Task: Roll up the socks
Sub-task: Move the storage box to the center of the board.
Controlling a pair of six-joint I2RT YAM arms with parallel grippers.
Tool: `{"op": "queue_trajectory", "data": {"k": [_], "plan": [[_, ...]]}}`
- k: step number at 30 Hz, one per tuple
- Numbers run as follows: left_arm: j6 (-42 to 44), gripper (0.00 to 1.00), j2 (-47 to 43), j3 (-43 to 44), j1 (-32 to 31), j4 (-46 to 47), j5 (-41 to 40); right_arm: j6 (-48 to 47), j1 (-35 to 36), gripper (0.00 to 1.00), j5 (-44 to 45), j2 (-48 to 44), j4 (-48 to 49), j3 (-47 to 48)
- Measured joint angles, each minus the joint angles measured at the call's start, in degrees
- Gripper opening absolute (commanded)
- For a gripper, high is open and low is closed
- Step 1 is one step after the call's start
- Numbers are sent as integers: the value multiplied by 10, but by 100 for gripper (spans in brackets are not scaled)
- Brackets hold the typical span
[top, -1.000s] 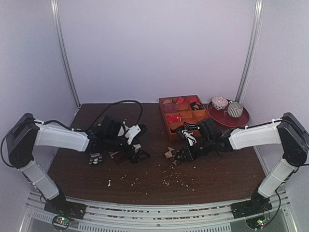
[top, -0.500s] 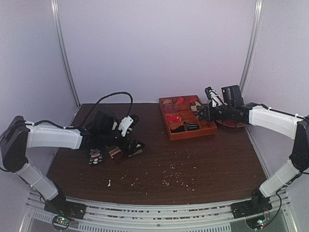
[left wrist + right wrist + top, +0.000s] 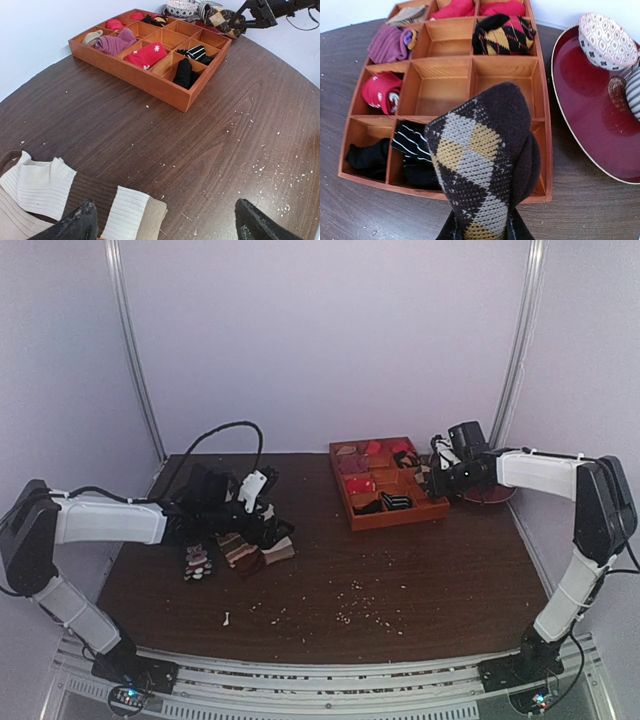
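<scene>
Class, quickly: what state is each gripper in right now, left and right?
Left gripper: open, holding nothing.
Right gripper: shut on the argyle socks.

No text, label, brand or number is showing legibly in any of these views. The argyle socks (image 3: 480, 165) are displaying only woven diamonds. The red sock (image 3: 145, 54) in the wooden tray (image 3: 150, 85) is carrying small white snowflake-like marks rather than letters, and the bowl (image 3: 605, 37) is wearing a plain repeating pattern.
</scene>
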Motion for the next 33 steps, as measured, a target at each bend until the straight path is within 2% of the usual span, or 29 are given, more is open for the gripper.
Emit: {"op": "queue_trajectory", "data": {"k": [5, 16, 21, 26, 33], "plan": [[3, 94, 6, -2, 0, 15, 17, -16, -1, 1, 12, 38, -25, 22], [19, 94, 2, -51, 0, 71, 47, -97, -4, 2, 36, 118, -117, 159], [28, 94, -2, -56, 0, 85, 52, -152, -4, 3, 55, 127, -156, 160], [32, 94, -2, -57, 0, 95, 60, -204, -4, 4, 71, 125, -149, 134], [34, 94, -2, -58, 0, 104, 64, -242, -4, 4, 87, 140, -170, 161]]}}
